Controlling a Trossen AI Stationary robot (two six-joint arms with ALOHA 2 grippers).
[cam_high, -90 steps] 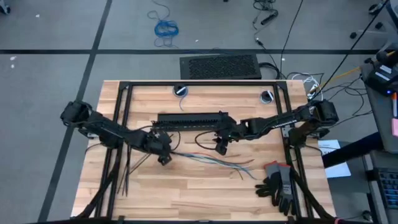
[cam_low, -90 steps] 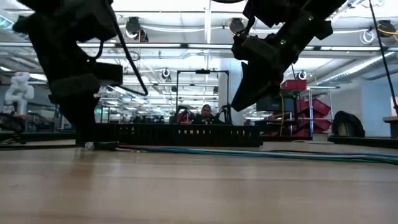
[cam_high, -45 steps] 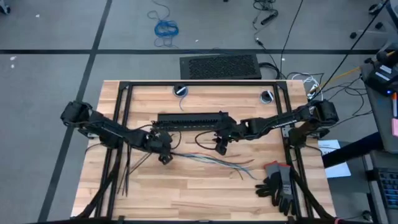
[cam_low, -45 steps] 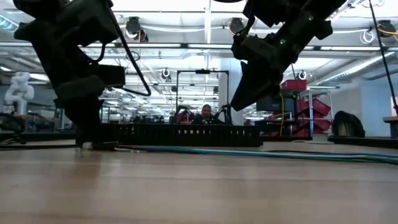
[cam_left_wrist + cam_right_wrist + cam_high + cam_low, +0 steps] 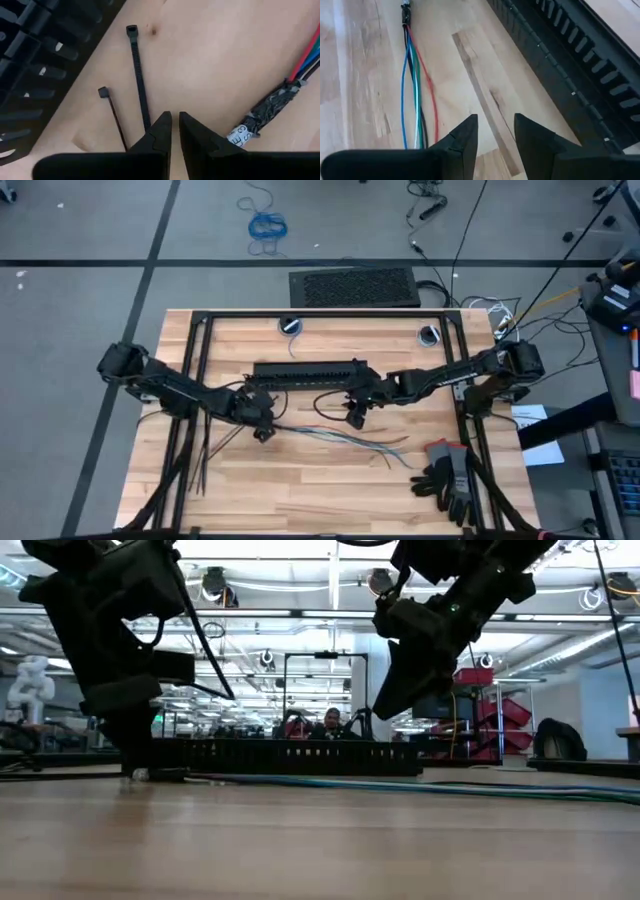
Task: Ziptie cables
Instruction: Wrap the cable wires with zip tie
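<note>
Fingers of my left gripper (image 5: 175,131) stand nearly pressed together, a thin slit between them, tips low over the desk (image 5: 330,480) and pinching nothing. Two zipties (image 5: 138,75) lie just ahead of those tips, between the long black bar (image 5: 305,373) and the taped dark end of the cables (image 5: 267,107); the longer ziptie runs right up to the left finger's tip. Compared with a second ago, the left gripper (image 5: 263,430) has crept slightly toward the black bar, and in the low view its body sits a touch lower. My right gripper (image 5: 495,131) has its fingers spread, empty, hovering beside the black bar with the cables (image 5: 415,90) running away from it. It has not shifted. The cables (image 5: 345,438) splay out from the left gripper, on the side away from the bar.
</note>
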